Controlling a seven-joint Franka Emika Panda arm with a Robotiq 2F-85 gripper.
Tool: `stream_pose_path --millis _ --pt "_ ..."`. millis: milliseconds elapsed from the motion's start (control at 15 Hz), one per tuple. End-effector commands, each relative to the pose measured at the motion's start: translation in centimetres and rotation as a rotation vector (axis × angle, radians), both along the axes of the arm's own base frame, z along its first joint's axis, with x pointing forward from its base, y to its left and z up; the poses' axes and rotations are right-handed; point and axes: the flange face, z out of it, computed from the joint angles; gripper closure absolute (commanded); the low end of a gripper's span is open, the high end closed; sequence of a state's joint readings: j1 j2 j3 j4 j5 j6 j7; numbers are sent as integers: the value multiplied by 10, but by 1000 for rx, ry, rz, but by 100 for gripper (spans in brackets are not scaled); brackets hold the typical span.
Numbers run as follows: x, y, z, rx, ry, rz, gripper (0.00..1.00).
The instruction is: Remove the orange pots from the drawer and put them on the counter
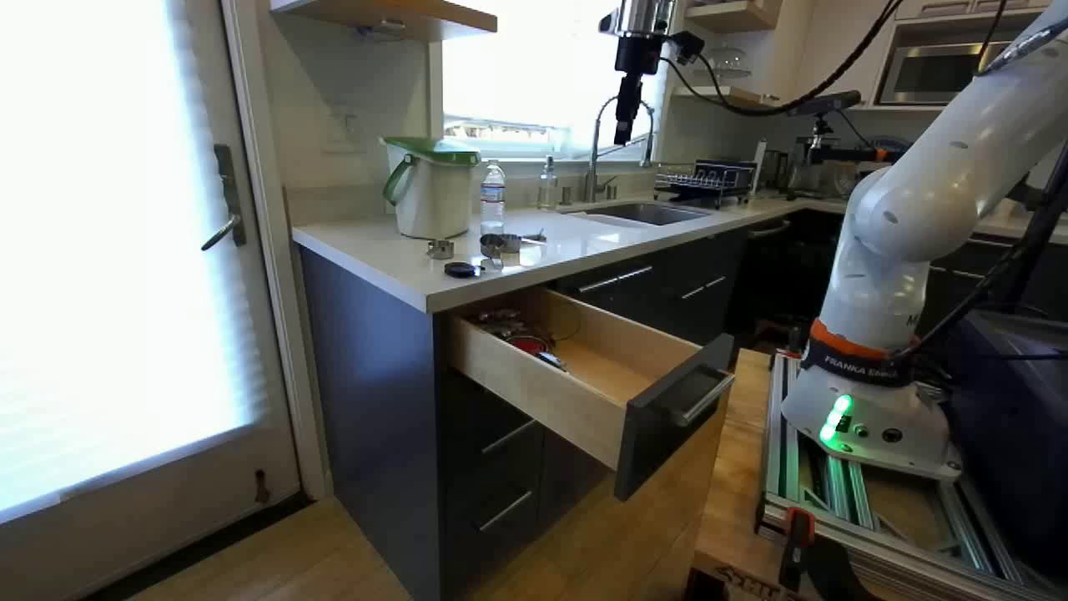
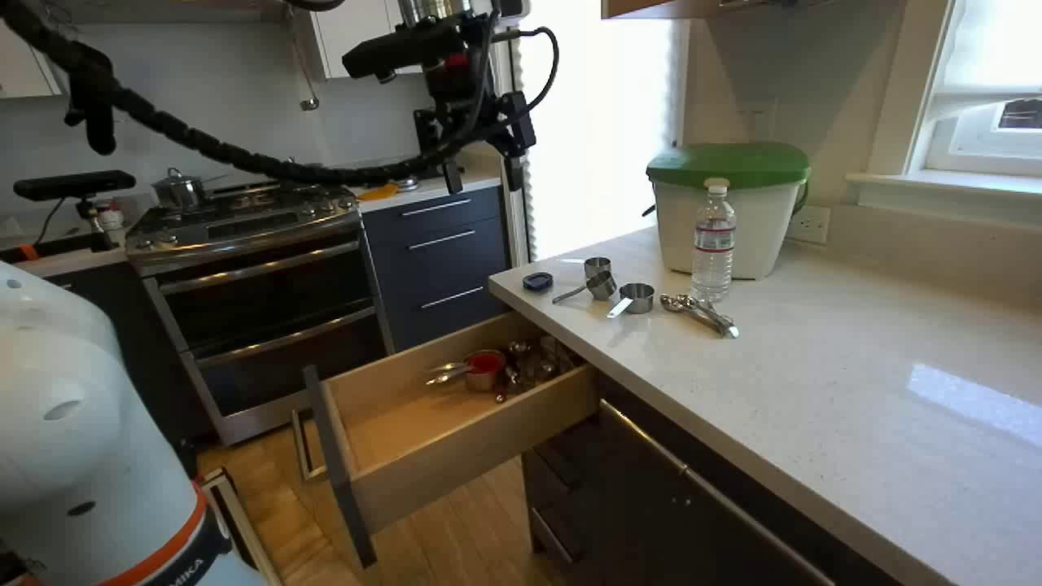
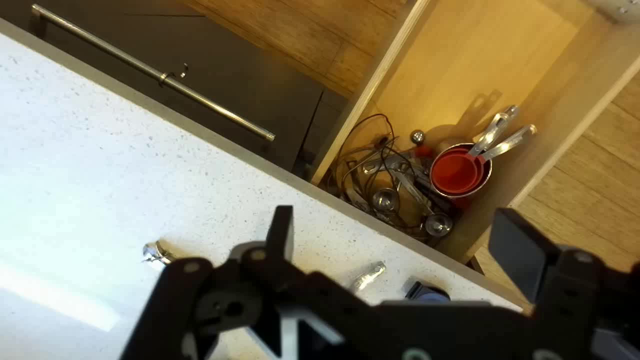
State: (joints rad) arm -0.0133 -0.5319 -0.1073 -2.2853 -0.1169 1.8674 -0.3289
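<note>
The orange pots (image 3: 454, 172) are orange-red cups with silver handles, nested together inside the drawer. They also show in both exterior views (image 1: 527, 344) (image 2: 486, 363). The drawer (image 2: 468, 448) is pulled out, with light wood sides and a dark front; its bare bottom shows in the wrist view (image 3: 465, 65). The pale counter (image 2: 855, 382) lies above it, also in the wrist view (image 3: 100, 165). My gripper (image 3: 395, 220) is open and empty, pointing down high above the counter edge and drawer. It hangs in the air in both exterior views (image 1: 623, 133) (image 2: 483, 177).
On the counter stand a white bucket with green lid (image 2: 724, 216) and a clear bottle (image 2: 714, 256). Several steel measuring cups (image 2: 637, 298), a metal scoop (image 2: 698, 311) and a small dark round item (image 2: 537, 282) lie nearby. Tangled wires and utensils (image 3: 385, 200) lie beside the pots.
</note>
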Motion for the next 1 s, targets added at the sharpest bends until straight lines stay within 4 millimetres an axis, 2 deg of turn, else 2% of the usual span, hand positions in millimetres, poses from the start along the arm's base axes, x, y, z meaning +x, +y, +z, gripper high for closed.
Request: stream_pose_path --millis 0,667,933 --pt "0 0 0 0 1 0 0" --pt "0 0 0 0 1 0 0" --pt "-4 31 -25 45 4 -59 0"
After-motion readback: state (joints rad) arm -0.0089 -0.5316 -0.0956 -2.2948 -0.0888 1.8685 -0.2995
